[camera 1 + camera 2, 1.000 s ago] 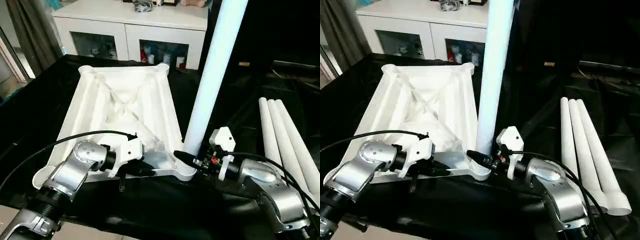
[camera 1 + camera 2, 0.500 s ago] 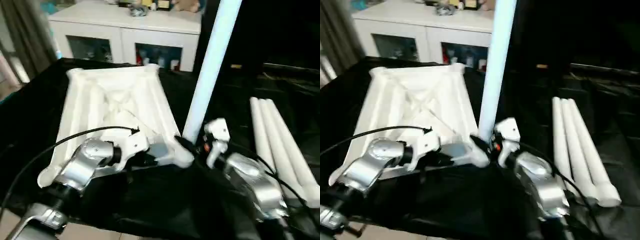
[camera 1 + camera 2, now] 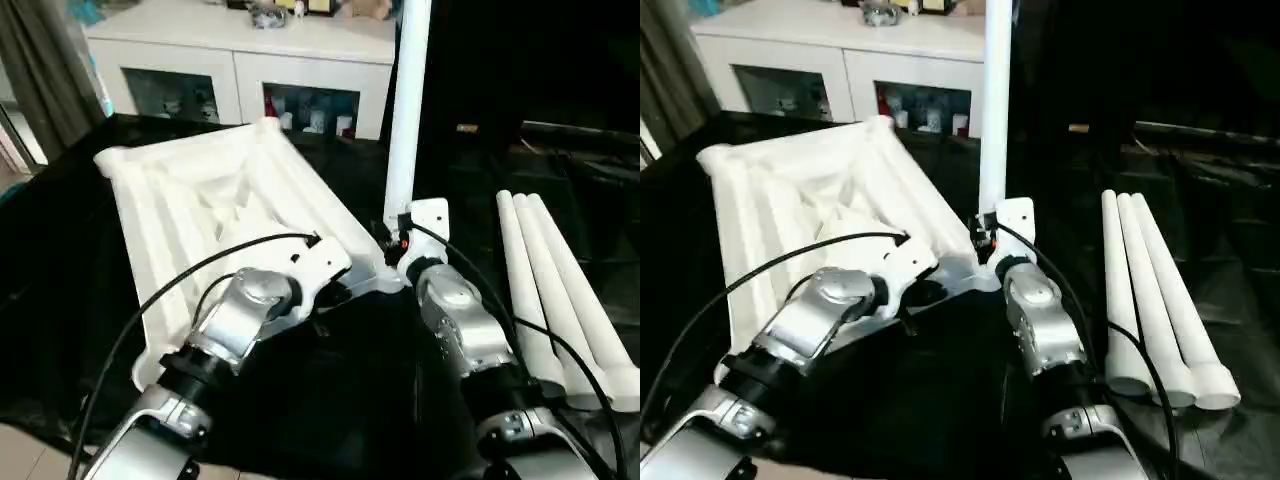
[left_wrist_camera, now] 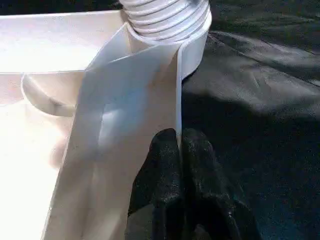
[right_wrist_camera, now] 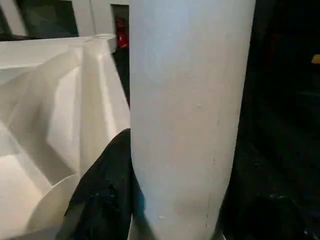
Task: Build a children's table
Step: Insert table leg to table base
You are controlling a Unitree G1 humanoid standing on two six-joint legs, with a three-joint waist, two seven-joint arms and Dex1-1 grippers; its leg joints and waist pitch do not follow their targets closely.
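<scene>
Large white rectangular plastic table top (image 3: 200, 200), ribbed underside up, on the black-draped work surface (image 3: 60, 330). One long white tube leg (image 3: 408, 100) stands upright in its near right corner socket (image 4: 167, 22). Three white tube legs (image 3: 555, 280) lie side by side, right. White glass-door cabinet (image 3: 240, 70) behind.

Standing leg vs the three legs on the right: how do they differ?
The standing leg is upright, its base in the tabletop's corner socket; the three loose legs lie flat on the black cloth, side by side. The right gripper holds the standing leg; nothing holds the loose ones. All are white tapered tubes.
</scene>
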